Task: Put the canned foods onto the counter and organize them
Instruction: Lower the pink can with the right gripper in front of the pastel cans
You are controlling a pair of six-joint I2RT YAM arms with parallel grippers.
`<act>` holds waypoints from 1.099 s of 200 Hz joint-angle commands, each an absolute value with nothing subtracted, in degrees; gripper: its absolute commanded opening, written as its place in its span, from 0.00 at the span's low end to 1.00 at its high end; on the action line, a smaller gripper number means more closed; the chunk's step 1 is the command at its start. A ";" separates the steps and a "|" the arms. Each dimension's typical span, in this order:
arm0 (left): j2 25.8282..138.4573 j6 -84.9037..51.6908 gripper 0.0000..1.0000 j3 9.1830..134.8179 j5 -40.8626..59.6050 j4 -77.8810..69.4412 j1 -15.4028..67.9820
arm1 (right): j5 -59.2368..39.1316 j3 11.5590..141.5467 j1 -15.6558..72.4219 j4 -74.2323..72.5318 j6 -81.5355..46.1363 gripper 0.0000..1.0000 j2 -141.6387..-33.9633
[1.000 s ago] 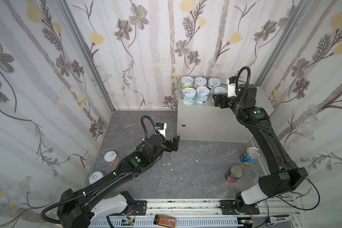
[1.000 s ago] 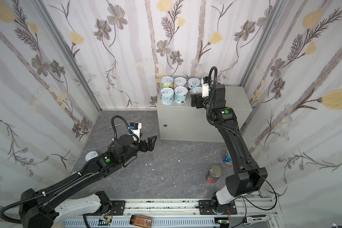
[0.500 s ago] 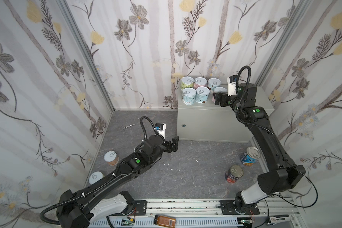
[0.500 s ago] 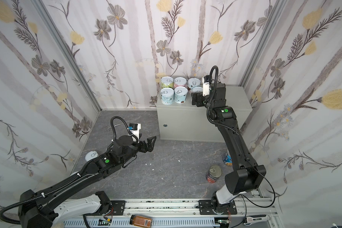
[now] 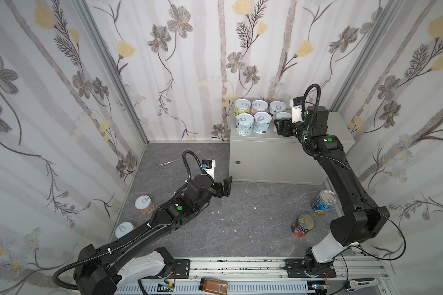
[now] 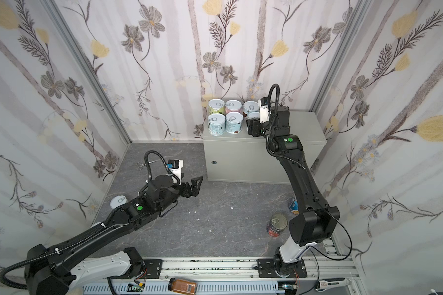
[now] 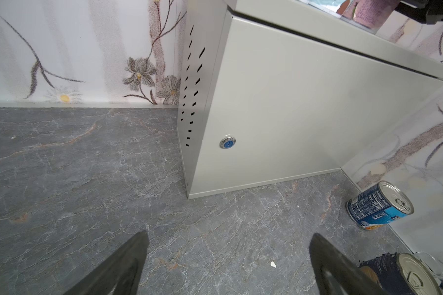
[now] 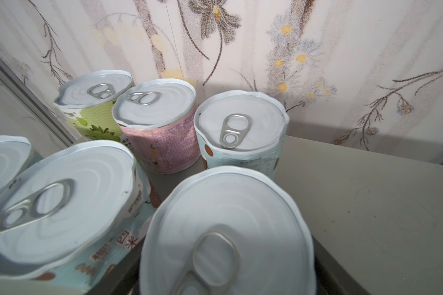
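Fingers of the right gripper (image 5: 279, 125) at a can (image 8: 225, 229) on the table (image 5: 339, 127), grip unclear; left gripper (image 7: 229, 237) hangs open. Best kept upright, snug beside its neighbours (image 8: 62, 204).

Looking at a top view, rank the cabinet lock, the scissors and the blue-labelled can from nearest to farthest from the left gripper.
1. The lock: on the counter front, just beyond the left gripper.
2. The scissors: on the floor, off toward the back-left corner.
3. The blue-labelled can: on the floor at the far right.
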State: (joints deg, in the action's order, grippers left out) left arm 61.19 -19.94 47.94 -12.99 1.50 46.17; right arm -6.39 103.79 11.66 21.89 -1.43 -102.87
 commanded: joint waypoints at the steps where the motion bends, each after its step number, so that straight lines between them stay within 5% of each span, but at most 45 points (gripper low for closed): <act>1: 61.11 -20.35 1.00 48.03 -13.80 0.26 46.08 | -7.99 104.41 11.78 18.91 -1.49 0.74 -103.58; 118: 59.99 -19.86 1.00 47.64 -14.92 1.03 46.03 | -9.23 104.57 12.63 16.96 -3.08 0.72 -105.64; 173: 59.03 -19.86 1.00 48.56 -15.95 2.23 45.75 | -6.21 104.59 12.65 17.26 -2.85 0.94 -105.03; 220: 57.54 -18.82 1.00 50.25 -17.63 3.90 45.19 | -4.32 104.85 12.47 17.56 -2.55 0.99 -103.17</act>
